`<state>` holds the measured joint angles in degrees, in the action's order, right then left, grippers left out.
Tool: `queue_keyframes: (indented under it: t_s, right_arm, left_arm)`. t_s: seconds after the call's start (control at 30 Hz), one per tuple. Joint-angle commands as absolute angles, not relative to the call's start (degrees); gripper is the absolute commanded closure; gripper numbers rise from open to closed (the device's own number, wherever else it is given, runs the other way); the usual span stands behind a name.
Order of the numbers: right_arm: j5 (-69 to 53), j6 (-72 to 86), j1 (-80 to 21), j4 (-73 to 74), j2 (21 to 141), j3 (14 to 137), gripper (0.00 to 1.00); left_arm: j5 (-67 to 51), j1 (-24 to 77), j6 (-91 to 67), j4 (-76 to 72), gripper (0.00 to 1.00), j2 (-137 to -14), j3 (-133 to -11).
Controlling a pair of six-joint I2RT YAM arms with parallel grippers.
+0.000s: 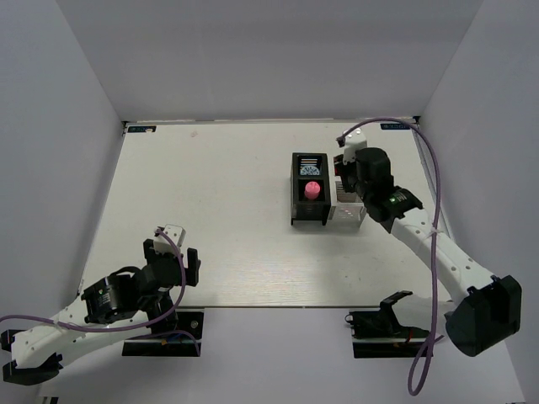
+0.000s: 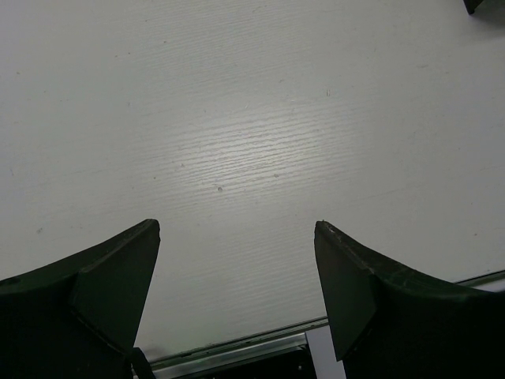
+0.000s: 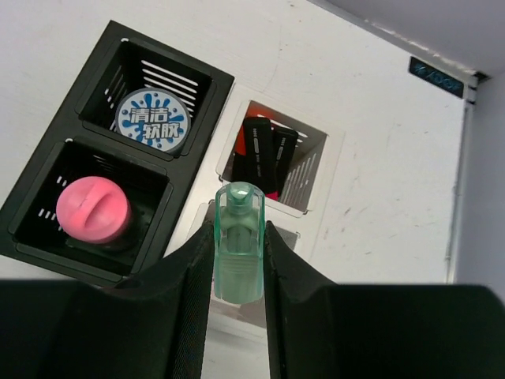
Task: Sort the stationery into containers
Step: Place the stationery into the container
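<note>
A pale counter lies inside white walls, seen from above, with two robot arms mounted at its near edge.

The right arm reaches to the far right part of the counter. Its pincer is closed on a translucent green piece, which stands upright between the two black fingers. The wrist view shows this piece held above the near end of the white mesh bin. The far compartment of that bin holds black markers with a red-orange part showing beside them.

Just left of the white bin, and touching or nearly touching it, stands the black mesh bin, which has two compartments. Its far compartment holds a round item with a blue and white label. Its near compartment holds an item with a round pink top.

The left arm rests low at the near left, well apart from both bins. Its pincer is spread wide with nothing between its fingers, and only bare counter shows beneath it.
</note>
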<state>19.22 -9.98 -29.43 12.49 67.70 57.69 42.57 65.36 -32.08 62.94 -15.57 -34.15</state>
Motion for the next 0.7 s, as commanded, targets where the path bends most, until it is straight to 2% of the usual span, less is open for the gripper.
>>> queue_keyframes:
  t_s: [0.0,0.23,0.47,0.6,0.63,0.67]
  right_arm:
    - [8.8,-4.2,-26.1,7.3,66.8,55.1,1.0]
    - [-3.0,-1.3,-19.2,-1.6,68.2,50.4,1.0]
    - [-7.5,-2.1,-15.0,-13.5,69.3,44.7,1.0]
    - [-10.5,-2.6,-13.6,-12.9,69.9,44.1,0.99]
    - [-11.9,-2.9,-13.5,-12.7,69.8,44.2,0.89]
    - [-12.3,-3.1,-13.1,-12.7,69.5,44.0,0.66]
  left_arm:
    - [42.3,65.5,-31.9,62.3,0.1,-16.2,-33.6]
    - [42.1,65.4,-31.8,62.3,0.1,-15.7,-33.6]
    - [41.8,65.3,-31.6,62.1,0.1,-15.9,-33.5]
    - [41.8,65.4,-31.6,62.1,0.1,-15.8,-33.6]
    - [41.8,65.4,-31.4,62.1,0.1,-15.9,-33.5]
    - [41.9,65.3,-31.6,62.0,0.1,-15.9,-33.5]
